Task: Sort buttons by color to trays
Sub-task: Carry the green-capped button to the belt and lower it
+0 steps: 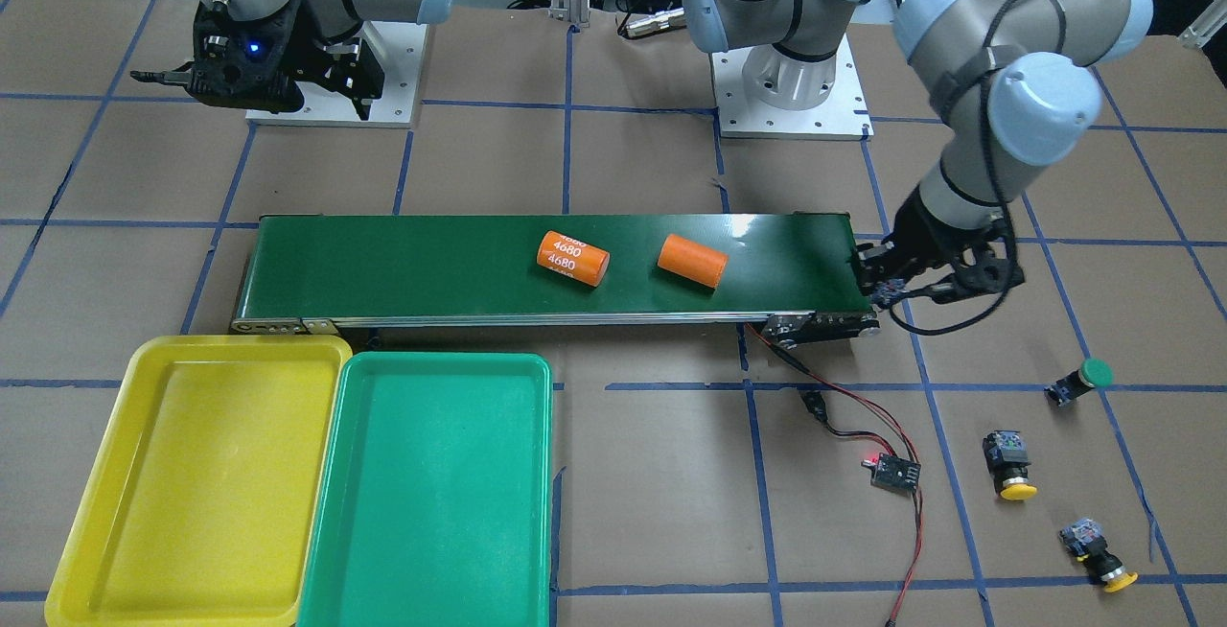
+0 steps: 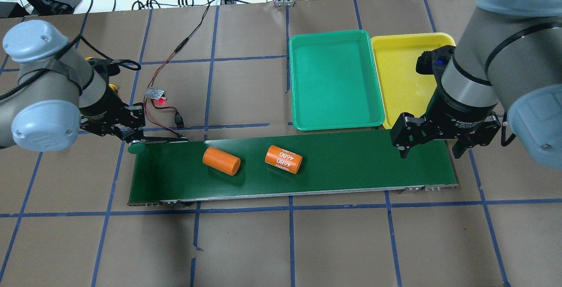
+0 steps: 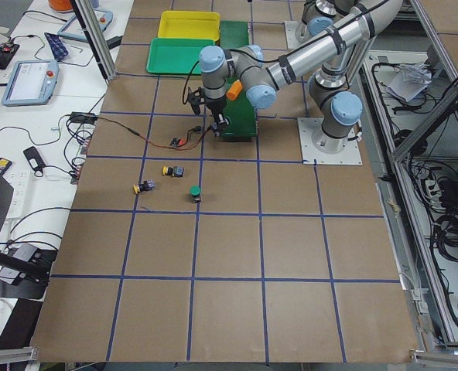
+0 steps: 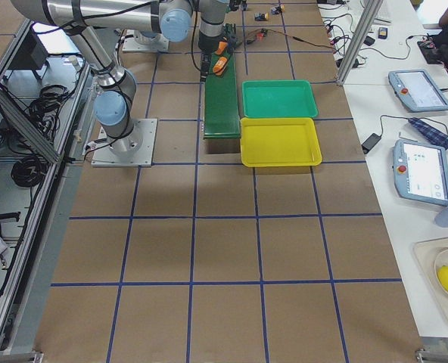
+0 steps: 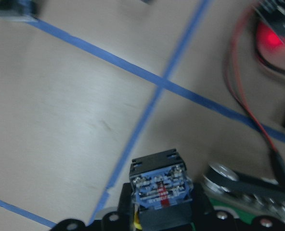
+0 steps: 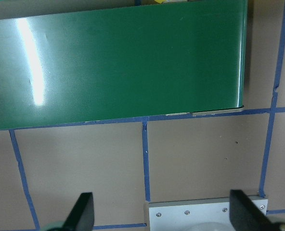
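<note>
Green button (image 5: 158,185) pinched between fingers of left gripper (image 2: 131,140), held at end of belt (image 2: 351,164), well apart from green tray (image 2: 293,80). Fingers of right gripper (image 2: 429,152) spread, empty, over opposite belt end.

Risks, as judged:
- Button released too near belt edge: may be tipped off onto surface (image 1: 652,474).
- Round cap: button may be rolled into orange cylinder (image 2: 221,161).

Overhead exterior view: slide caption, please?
Left gripper holds a green-capped button switch at the dark green conveyor belt's end; right gripper hovers open by the green plastic tray and yellow plastic tray.
</note>
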Available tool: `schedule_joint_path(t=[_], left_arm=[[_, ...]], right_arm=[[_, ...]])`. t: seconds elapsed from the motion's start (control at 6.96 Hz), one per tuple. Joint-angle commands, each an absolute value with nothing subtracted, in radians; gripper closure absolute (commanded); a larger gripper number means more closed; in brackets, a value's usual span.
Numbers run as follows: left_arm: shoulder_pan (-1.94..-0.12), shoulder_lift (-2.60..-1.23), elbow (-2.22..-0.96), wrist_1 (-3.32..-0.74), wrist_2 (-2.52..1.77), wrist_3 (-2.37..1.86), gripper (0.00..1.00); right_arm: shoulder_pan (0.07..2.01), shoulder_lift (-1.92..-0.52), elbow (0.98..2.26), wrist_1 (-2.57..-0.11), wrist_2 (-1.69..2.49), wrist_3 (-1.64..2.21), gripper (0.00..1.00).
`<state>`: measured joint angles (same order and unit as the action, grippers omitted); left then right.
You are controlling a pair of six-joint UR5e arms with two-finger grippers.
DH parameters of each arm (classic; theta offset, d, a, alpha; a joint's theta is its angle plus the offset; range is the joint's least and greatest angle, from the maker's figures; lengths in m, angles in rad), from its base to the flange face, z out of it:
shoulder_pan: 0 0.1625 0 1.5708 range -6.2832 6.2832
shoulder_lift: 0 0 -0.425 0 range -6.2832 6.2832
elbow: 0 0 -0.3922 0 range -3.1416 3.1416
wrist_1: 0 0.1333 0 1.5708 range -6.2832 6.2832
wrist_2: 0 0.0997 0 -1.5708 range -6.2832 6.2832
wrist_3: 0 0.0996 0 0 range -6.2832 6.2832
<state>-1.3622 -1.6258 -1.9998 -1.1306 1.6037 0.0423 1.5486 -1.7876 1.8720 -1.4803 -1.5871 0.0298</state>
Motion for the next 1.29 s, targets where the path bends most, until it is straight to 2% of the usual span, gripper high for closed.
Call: schedule_joint_path(t=[0.0, 0.29, 0.72, 0.86, 1.01, 1.15], left_arm=[[-1.564, -1.647, -2.017, -1.124, 1.605, 0.136, 1.0], [-1.582, -1.614, -2.035, -1.127, 1.606, 0.179, 1.0], [-1.499, -1.605, -2.12, -1.108, 1.609, 0.179, 1.0], [-1.508, -1.598, -2.126, -1.109, 1.609, 0.152, 0.57], [-1.508, -1.591, -2.135, -1.109, 1.609, 0.153, 0.01], [-1.505, -1.583, -2.119, -1.108, 1.608, 0.156, 0.0]], right_arm=[[1.548, -1.787, 1.874, -1.48, -1.589, 0.029, 0.0], [1.549, -1.789, 1.896, -1.509, -1.589, 0.029, 0.0], [1.548, -1.799, 1.898, -1.511, -1.589, 0.026, 0.0], [1.549, -1.799, 1.898, -1.511, -1.588, 0.026, 0.0], [1.549, -1.799, 1.898, -1.511, -1.589, 0.026, 0.0], [1.549, -1.796, 1.905, -1.512, -1.589, 0.026, 0.0]])
